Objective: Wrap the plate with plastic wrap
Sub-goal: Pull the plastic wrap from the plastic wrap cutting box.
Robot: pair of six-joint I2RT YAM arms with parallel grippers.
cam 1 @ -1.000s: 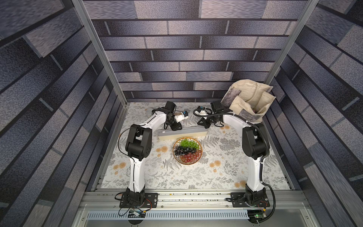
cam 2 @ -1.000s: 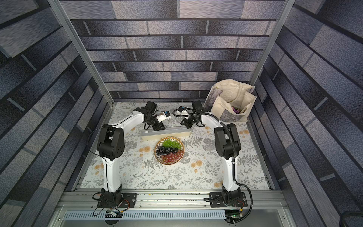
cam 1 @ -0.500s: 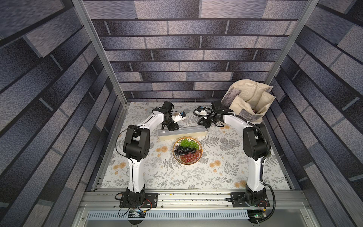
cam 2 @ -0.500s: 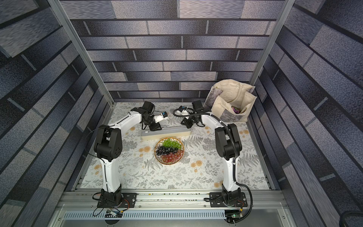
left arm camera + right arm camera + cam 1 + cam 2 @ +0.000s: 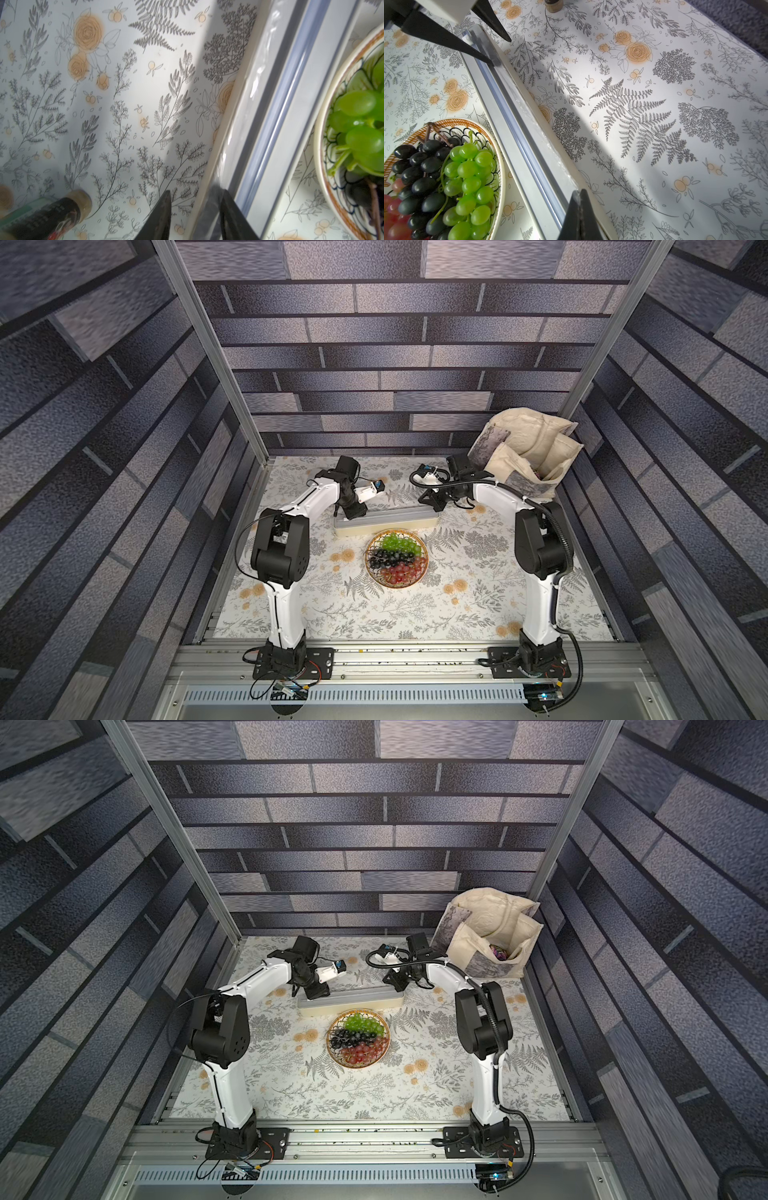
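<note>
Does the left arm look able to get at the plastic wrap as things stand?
Likely yes: the left gripper is open and appears to straddle the plastic wrap edge along the box, with nothing else between its fingers.

- I see bright light on the tablecloth (image 5: 664, 37), with one broad soft shadow across it.
- Glare streaks the plastic wrap (image 5: 256, 71).
- The left wrist view blurs the grapes (image 5: 356, 104).
- Both top views keep straight lines straight out to their edges.
</note>
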